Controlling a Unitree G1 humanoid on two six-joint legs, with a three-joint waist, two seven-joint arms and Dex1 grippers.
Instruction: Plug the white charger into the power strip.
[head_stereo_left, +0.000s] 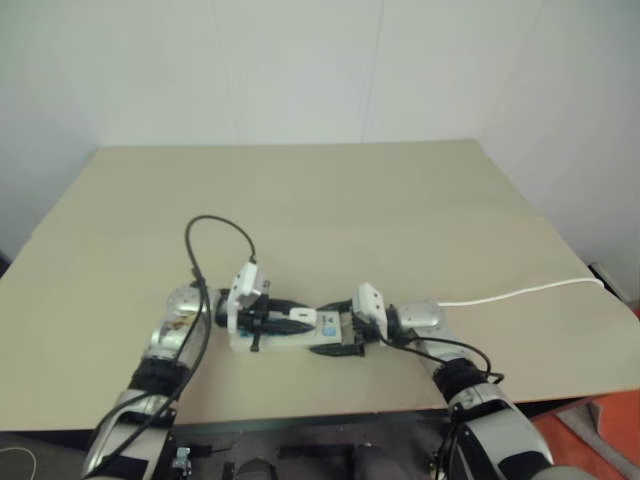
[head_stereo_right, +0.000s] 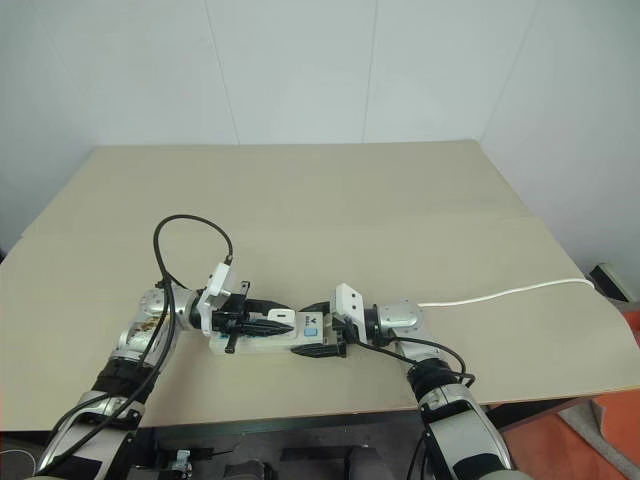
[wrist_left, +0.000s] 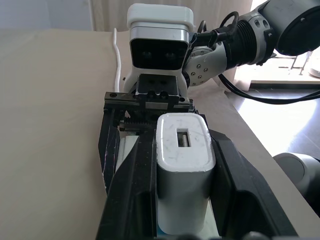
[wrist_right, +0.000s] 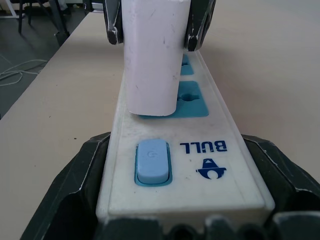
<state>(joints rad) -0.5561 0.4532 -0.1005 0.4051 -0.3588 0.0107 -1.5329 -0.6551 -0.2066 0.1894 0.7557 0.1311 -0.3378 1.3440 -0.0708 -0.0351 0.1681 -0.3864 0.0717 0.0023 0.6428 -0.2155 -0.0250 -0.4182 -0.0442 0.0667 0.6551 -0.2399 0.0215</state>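
From the head view you see the left gripper (head_stereo_right: 270, 322) and right gripper (head_stereo_right: 318, 340) meeting over the power strip (head_stereo_right: 285, 340) near the table's (head_stereo_right: 380, 220) front edge. In your left wrist view, black fingers (wrist_left: 132, 185) pinch the white charger (wrist_left: 183, 170) between them. In your right wrist view, the charger stands on the strip's nearest blue socket (wrist_right: 189, 100), while spread fingers (wrist_right: 75, 190) clamp the switch (wrist_right: 152, 162) end.

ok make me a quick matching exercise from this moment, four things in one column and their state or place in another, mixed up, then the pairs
Things:
1. white charger
2. power strip
3. left gripper
4. thin white cable

States or places:
A. trails across the table toward its right edge
B. shut on the small white plug adapter
C. lies flat on the table, its switch end between the right gripper's fingers
D. held upright over a blue socket, its base at the strip's top face

Pairs: 1-D, 2-C, 3-B, 4-A
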